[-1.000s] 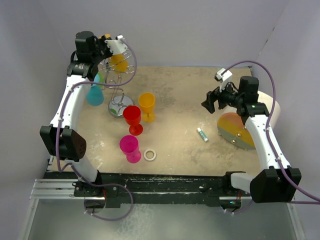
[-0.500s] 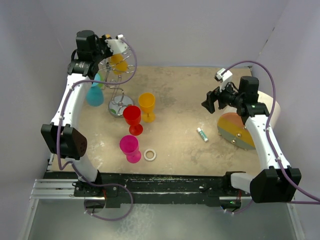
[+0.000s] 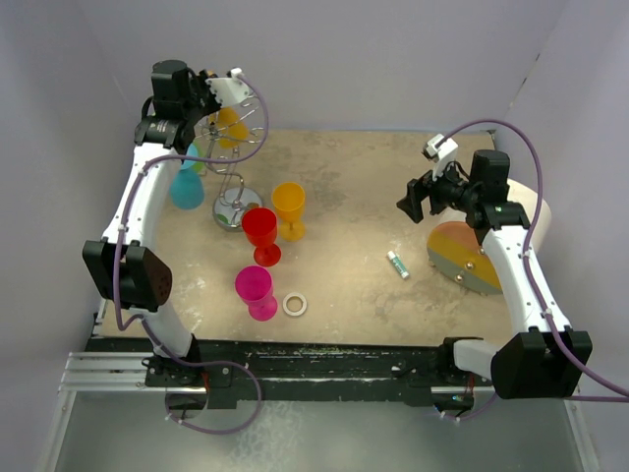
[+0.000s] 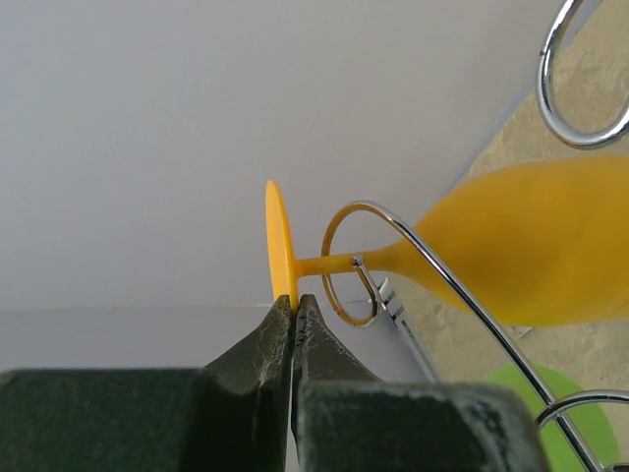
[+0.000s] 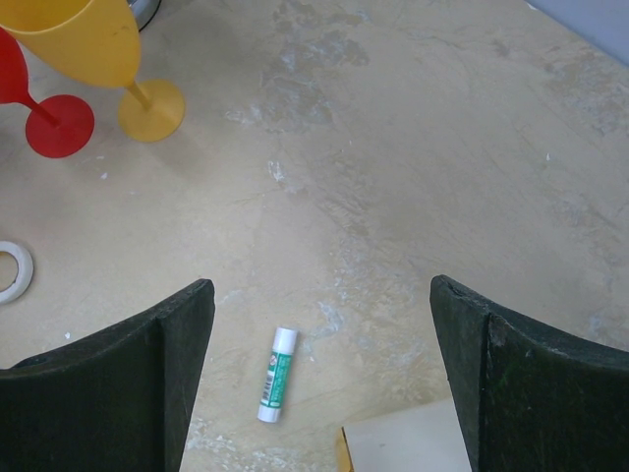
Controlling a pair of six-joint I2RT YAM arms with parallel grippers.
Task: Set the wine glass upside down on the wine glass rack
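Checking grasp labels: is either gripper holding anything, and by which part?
The left gripper is shut on the yellow wine glass, pinching the edge of its round foot. The right gripper is open and empty.

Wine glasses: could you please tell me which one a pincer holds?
The yellow glass up at the rack: the left pincer pinches its foot, while red, orange and pink glasses stand free on the table.

No words, numbers or brand marks can be read anywhere. The only printed thing on the table is the green and white label on the small glue stick (image 5: pixel 276 375), which lies on the surface (image 5: pixel 413 177) near the round coloured disc (image 3: pixel 467 258), on the side toward the glasses. Its lettering is too small and blurred to make out in any view.
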